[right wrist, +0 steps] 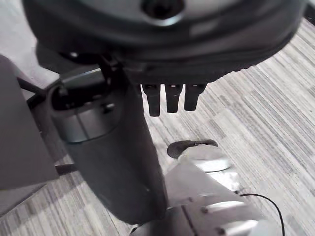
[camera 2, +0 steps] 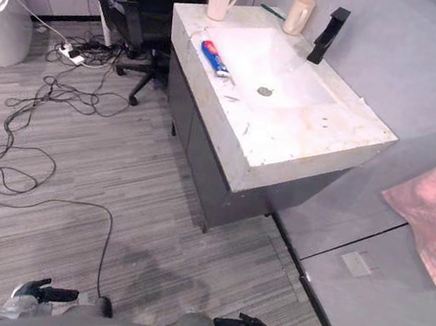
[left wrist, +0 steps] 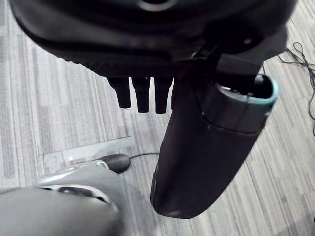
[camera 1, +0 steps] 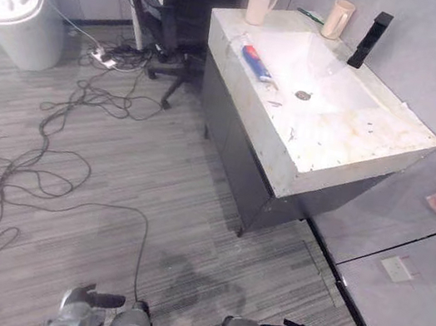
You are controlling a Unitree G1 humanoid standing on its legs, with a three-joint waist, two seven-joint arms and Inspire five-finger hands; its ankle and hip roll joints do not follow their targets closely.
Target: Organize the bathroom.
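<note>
While toothpaste tube (camera 1: 256,62) lies on sink (camera 1: 377,123), left robot hand (left wrist: 142,93), right robot hand (right wrist: 172,98) hang relaxed, well apart.

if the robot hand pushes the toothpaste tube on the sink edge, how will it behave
The toothpaste tube lies flat on the sink rim, so it will probably slide rather than tip. It looks like a soft tube, likely light and squashy under a grip. It lies beside the basin, so a sideways push may drop it in.

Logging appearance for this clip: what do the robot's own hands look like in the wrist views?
Both the left hand and the right hand are dark, bulky and rounded, each with a row of short black fingers beside a thick dark thumb; the left thumb has a pale blue rim at its end.
</note>
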